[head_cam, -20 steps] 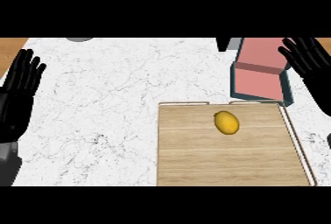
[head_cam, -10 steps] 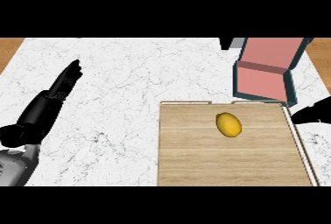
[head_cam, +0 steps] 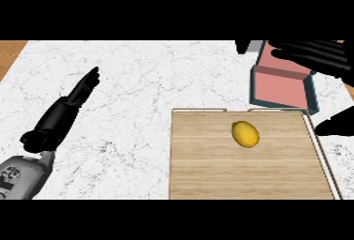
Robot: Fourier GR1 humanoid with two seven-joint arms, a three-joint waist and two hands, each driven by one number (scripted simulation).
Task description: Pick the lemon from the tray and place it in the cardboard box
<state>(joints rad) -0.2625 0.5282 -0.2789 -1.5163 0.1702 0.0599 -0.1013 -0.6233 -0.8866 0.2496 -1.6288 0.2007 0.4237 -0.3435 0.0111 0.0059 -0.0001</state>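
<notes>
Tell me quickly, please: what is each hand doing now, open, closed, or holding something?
Left hand: open, fingers straight, holding nothing.
Right hand: open, fingers spread above the cardboard box, holding nothing; the lemon lies on the tray.

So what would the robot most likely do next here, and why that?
Probably bring the right hand back and down toward the lemon. The lemon lies untouched on the wooden tray, while that hand hangs open above the cardboard box holding nothing. The left hand is far off over the counter, so the right one seems better placed.
</notes>
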